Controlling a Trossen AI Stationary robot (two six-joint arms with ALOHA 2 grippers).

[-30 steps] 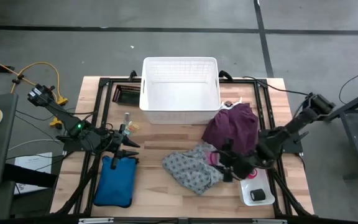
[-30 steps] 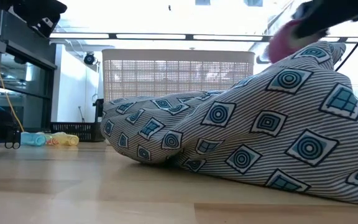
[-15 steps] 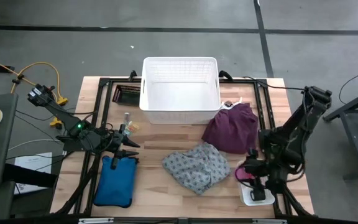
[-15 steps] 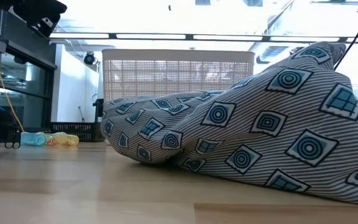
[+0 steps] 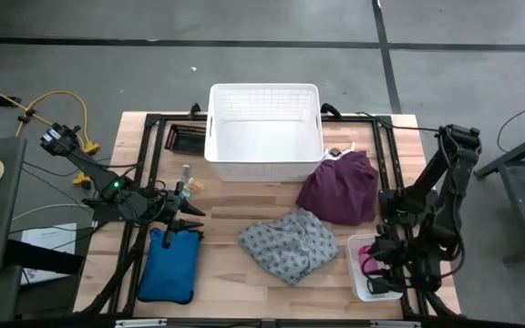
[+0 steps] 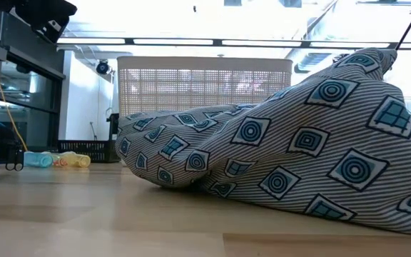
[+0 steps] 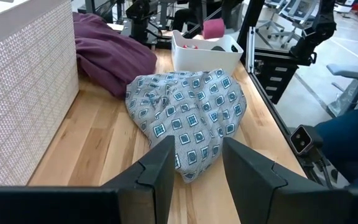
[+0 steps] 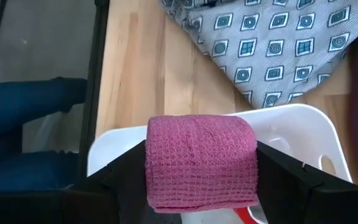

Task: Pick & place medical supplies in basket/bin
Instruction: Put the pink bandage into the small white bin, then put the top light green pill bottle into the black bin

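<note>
Right end effector (image 8: 201, 186) clamped on the rolled pink cloth, roll axis crosswise between the fingers, directly above the small white bin (image 8: 303, 127) at the bench's near right corner.

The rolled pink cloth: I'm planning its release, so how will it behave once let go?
The rolled pink cloth looks soft and woven, so it probably gives slightly under the right tool and isn't slippery. It is a cylinder, so it may roll when dropped, though the small white bin under it should likely catch it. It seems light for its size.
</note>
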